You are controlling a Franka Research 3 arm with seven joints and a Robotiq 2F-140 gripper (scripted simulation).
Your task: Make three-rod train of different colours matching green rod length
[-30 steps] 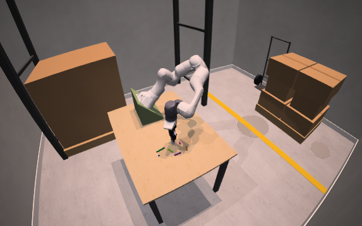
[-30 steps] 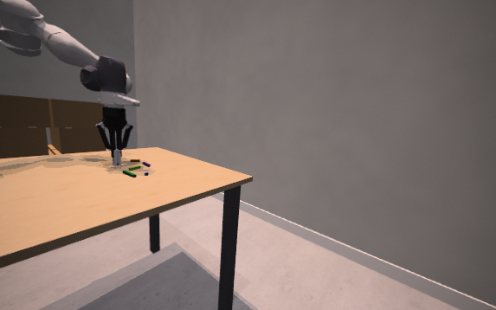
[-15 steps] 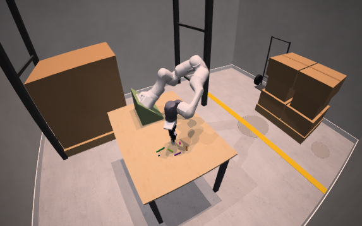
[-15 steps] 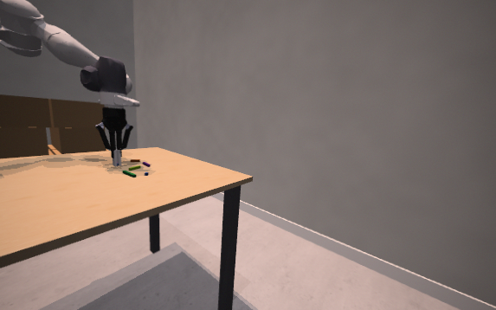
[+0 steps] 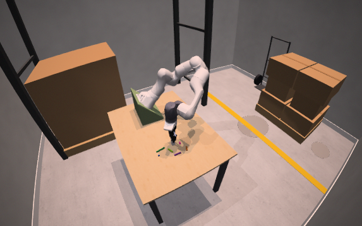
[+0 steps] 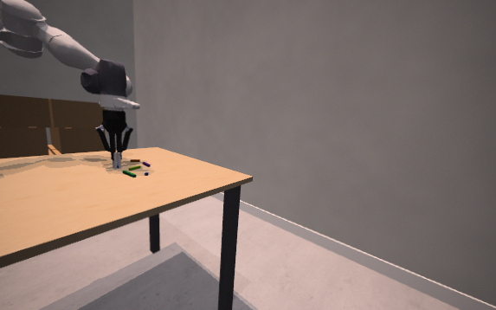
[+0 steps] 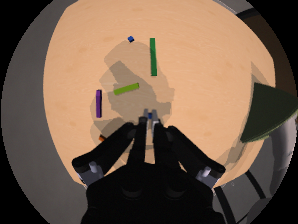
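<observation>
A storeroom or warehouse corner is suggested by stacked cardboard boxes (image 5: 314, 95), a hand truck (image 5: 280, 39) and a yellow line (image 5: 264, 139) painted on concrete

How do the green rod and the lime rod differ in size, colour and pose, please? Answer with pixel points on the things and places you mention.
The green rod (image 5: 160, 149) (image 6: 129, 174) (image 7: 153, 57) is longer than the lime rod (image 5: 170, 150) (image 6: 134, 168) (image 7: 126, 89). The green rod is dark green; the lime rod is yellowish green. In the wrist view, the green rod runs nearly upright in the picture, the lime rod nearly level. Both lie flat on the table.
</observation>
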